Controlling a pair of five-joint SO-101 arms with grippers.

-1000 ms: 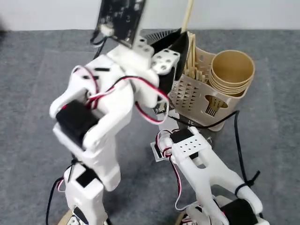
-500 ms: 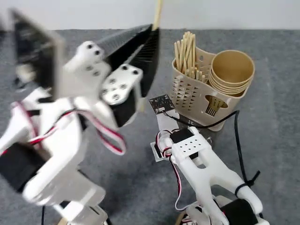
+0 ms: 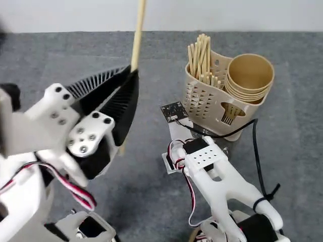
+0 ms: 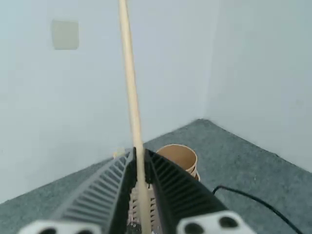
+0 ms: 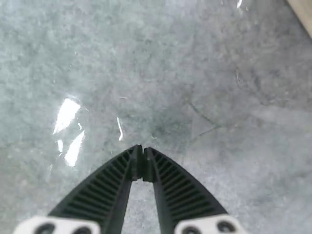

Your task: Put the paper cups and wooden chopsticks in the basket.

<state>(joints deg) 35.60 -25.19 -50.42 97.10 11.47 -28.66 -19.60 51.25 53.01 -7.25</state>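
Left gripper (image 3: pixel 132 74) clamped on one wooden chopstick (image 3: pixel 138 30), near upright.
Basket (image 3: pixel 199 103) stands well apart beside the gripper; advise aligning above it before release.

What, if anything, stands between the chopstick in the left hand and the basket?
A small black circuit board does. Grey mat also lies between the chopstick, clamped in the left hand, and the basket.

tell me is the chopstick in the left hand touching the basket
Apart. The high view shows the chopstick, clamped in the left hand, with grey table between it and the basket.
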